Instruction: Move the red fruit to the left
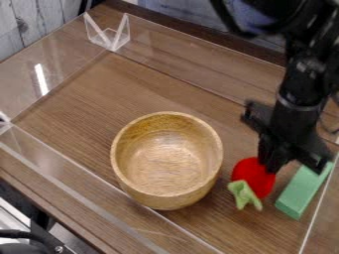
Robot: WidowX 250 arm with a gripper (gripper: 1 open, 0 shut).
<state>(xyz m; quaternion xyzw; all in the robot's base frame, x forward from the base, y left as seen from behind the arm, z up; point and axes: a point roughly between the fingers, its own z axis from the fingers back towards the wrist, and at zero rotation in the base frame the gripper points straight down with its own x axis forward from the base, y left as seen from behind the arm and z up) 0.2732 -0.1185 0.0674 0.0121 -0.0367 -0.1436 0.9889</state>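
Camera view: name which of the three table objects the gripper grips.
The red fruit, lying between the wooden bowl and the green block; the gripper is shut on its top, on neither neighbour.

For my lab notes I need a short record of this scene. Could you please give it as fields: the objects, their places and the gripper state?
red fruit: on the table, just right of the bowl in the picture
wooden bowl: upright, nothing inside
green block: right of the fruit
gripper: pointing down, shut at the fruit's top; a firm grip is not confirmed
task status: fruit not yet moved left
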